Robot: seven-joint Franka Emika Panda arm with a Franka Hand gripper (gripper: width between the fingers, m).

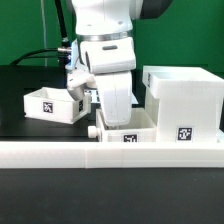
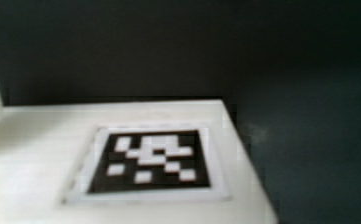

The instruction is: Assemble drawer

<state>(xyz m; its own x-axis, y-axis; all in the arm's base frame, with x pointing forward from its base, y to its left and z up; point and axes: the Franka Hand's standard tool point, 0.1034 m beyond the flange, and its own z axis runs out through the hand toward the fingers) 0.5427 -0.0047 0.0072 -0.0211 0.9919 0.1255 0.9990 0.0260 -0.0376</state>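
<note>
The drawer's large white housing point(image 1: 185, 100) stands at the exterior view's right, with a tag on its front. One small open-topped tray point(image 1: 50, 104) lies at the left. A second tray point(image 1: 130, 128) with a knob point(image 1: 92, 130) sits in the middle, against the housing. My gripper point(image 1: 113, 116) hangs straight down over this middle tray, its fingertips hidden behind the tray's rim. The wrist view is blurred and shows a white tagged surface point(image 2: 150, 158) close up against the dark table. No fingers show there.
The long low white wall point(image 1: 110, 153) runs across the front of the black table point(image 1: 20, 125). Black cables hang behind the arm at the back left, before a green backdrop.
</note>
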